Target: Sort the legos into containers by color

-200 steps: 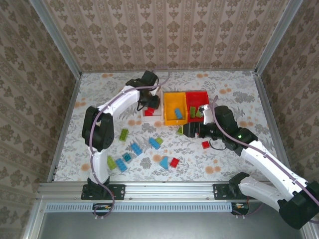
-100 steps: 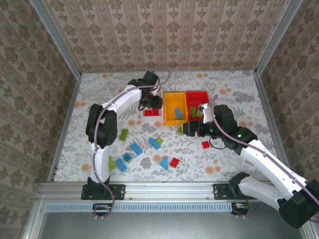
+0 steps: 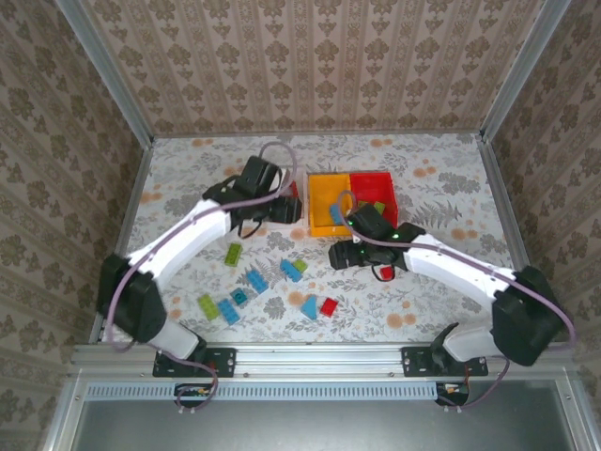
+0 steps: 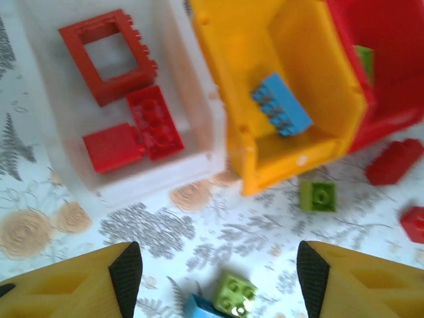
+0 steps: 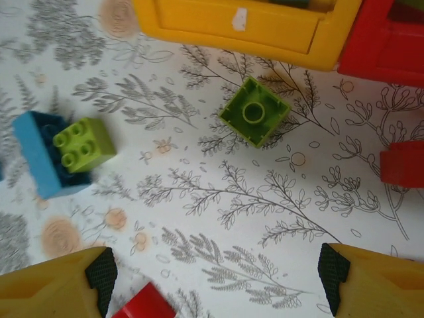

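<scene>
The white bin holds three red pieces: a red square frame, a studded red brick and a smooth red tile touching that brick. Just beside it the yellow-orange bin holds one blue brick; the red bin touches its other side and shows a light green brick inside.

The left gripper hangs over the desk near the front of the white and yellow-orange bins; its jaws are spread wide with nothing between them. The right gripper is over the desk in front of the yellow-orange bin; its jaws are likewise spread and empty. Ahead of it an upside-down green brick lies near the yellow wall, turned cornerwise; to the left a four-stud green brick lies right beside a blue brick turned on its side; a loose red brick lies at the right edge.

From above, more legos lie scattered on the flowered desk nearer the arm bases: a green bar, a blue bar, and a blue wedge just beside a small red square brick.
</scene>
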Tool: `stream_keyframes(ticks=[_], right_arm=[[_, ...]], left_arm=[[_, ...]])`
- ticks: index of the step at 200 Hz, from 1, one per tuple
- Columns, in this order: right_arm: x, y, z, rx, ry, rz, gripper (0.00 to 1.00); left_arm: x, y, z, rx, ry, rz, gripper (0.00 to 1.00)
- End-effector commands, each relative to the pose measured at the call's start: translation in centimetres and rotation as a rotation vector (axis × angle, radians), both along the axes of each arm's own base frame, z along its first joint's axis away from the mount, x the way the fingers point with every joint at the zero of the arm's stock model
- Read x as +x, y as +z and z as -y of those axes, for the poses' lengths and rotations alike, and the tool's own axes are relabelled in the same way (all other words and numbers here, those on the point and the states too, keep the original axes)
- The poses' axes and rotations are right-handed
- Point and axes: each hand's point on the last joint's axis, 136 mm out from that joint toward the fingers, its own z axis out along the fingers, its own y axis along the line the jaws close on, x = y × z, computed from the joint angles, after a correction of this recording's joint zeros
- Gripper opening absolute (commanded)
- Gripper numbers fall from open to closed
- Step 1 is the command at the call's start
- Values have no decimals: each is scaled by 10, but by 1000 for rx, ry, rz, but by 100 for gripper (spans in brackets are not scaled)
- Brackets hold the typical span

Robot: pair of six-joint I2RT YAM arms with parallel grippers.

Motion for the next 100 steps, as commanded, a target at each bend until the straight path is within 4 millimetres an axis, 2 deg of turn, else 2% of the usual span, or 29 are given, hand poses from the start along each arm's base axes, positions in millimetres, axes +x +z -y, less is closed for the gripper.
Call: stream_keyframes(ticks=[1,31,43,75,100], right_arm=[[15,-10,10,-55,-184,-16,83],[34,-25,-6,-44,-270,0,82],[39,-33,-6,-67,-312,-1,82],[52,-50,-9,-53,-412,6,81],[61,-58,-7,-83,-447,19,76]], left_arm=[[-17,14,4,-131,26,70,69],[-48,1,-7,-170,47,57,73],[-56,-3,-11,-173,54,43,73],[-68,1,-20,-168,41,51,73],[-75,3,-25,-166,34,53,73]])
